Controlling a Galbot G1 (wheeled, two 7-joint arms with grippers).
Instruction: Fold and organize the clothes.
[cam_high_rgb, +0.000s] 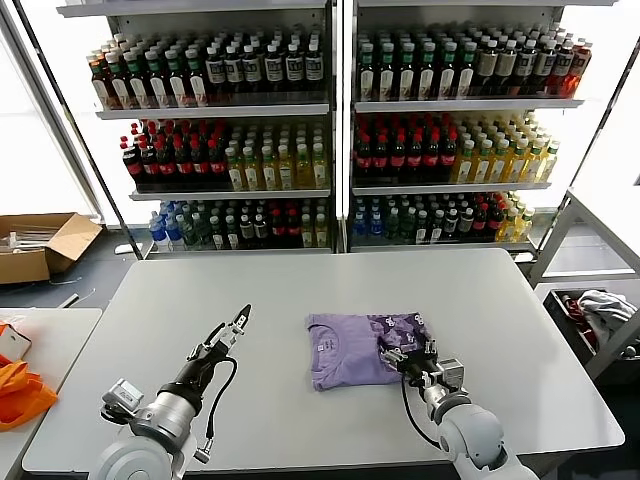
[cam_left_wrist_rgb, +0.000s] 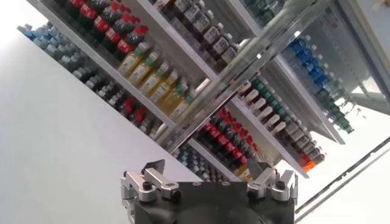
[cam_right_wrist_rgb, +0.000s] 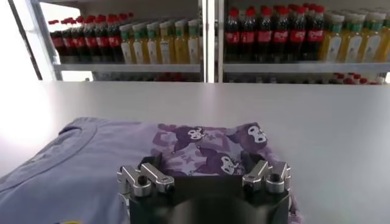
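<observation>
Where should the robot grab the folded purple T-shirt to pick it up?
Probably the near right edge of the T-shirt, where the folded layers stack by the dark purple print. The open right end effector sits right there, so it could come in low from the robot's side and pinch all layers together. The left end effector, also open, hovers off to the shirt's left.

T-shirt (cam_high_rgb: 350, 348): thin, matt lavender cloth with a printed chest panel. Table (cam_high_rgb: 300, 290): smooth, matt grey surface. Right gripper (cam_right_wrist_rgb: 205, 178): brushed metal fingers on matt black housing. Shelf bottles (cam_high_rgb: 250, 165): glossy plastic.
</observation>
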